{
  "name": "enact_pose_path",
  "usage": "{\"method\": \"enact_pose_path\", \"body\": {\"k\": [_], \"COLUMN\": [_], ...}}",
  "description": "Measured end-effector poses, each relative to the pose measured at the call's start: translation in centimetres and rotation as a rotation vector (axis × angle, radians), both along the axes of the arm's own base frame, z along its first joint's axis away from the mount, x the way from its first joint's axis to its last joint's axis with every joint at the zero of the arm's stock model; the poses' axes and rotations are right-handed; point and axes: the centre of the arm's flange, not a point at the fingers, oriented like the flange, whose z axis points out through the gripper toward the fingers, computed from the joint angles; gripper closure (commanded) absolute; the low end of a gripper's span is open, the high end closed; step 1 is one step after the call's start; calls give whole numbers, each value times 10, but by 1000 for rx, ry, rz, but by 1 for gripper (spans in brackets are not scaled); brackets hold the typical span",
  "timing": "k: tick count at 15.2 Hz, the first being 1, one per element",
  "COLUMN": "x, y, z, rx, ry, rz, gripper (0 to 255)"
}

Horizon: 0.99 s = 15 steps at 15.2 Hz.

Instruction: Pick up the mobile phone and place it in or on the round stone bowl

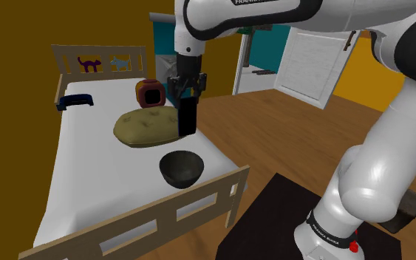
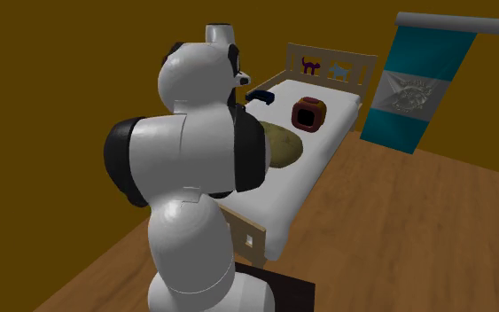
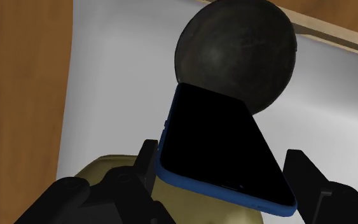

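**Phone (image 3: 219,149) held in the jaws over the bed, close to the bowl**

Wrist view. Nearest the camera, the jaws are closed on the phone, one on each long edge, so the phone sits clamped between them. It has a black face and a blue rim. Its far end overlaps the near rim of the dark, round bowl (image 3: 236,54), which rests on the white mattress. An olive-tan cushion (image 3: 101,168) lies beneath the jaws and the held end of the phone.

Shoulder view. The white arm (image 1: 376,170) rises from its dark stand (image 1: 273,221) and reaches over the bed (image 1: 88,170). The phone hangs upright below the jaws, clear of the mattress. It appears in front of the cushion's end toward this view's right, and above the bowl (image 1: 181,168). The bowl stands on the mattress just beside the wooden footboard (image 1: 162,214), near the cushion but apart from it. Behind the cushion sits a reddish-brown cube (image 1: 149,93) with a dark opening. A dark blue object (image 1: 75,101) lies near the headboard (image 1: 99,63), which carries a purple and a blue cat shape. The bed stands on a wooden floor (image 1: 287,140).

Second exterior view. The arm hides the jaws, phone and bowl; the cushion, the cube and a teal hanging (image 2: 420,84) on the wall remain visible.
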Motion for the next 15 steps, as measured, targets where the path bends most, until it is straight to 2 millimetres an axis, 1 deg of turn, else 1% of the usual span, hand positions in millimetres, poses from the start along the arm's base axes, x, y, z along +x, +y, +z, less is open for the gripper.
{"method": "enact_pose_path", "body": {"k": [3,4,5,8,15], "x": [-26,-32,-36,-42,-41], "y": [27,33,38,42,42], "z": [7,11,9,-2,-39], "rx": [0,0,0,0,0], "ry": [0,0,0,1,1], "rz": [0,0,0,-1,-1], "gripper": [255,255,255,255,255]}}
